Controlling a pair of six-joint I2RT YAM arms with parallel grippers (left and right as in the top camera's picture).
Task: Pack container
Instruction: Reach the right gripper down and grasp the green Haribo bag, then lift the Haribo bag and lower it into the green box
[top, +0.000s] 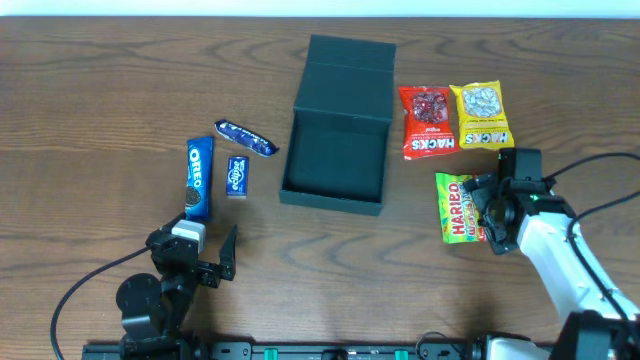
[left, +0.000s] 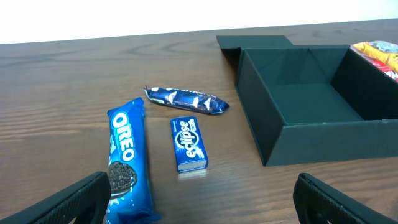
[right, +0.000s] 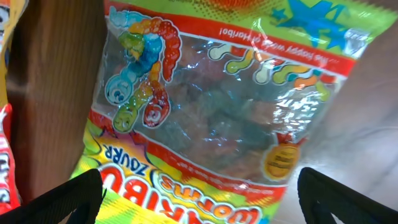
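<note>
Toward the top middle of the overhead frame, the dark green container (top: 340, 130) sits on the counter (top: 100, 80), lid flipped back, its inside showing only bare green floor. Left of it lie an "OREO" pack (top: 199, 178), a small "eclipse" box (top: 237, 175) and a blue wrapper (top: 246, 138). To its right are red (top: 428, 121) and yellow (top: 481, 116) "HACKS" bags, with a "HARIBO" worms bag (top: 458, 208) below them. Right tool (right: 199, 186) is spread wide over the Haribo bag, clamping nothing. Left tool (left: 199, 199) stands wide apart at lower left, near the Oreo pack, holding nothing.
</note>
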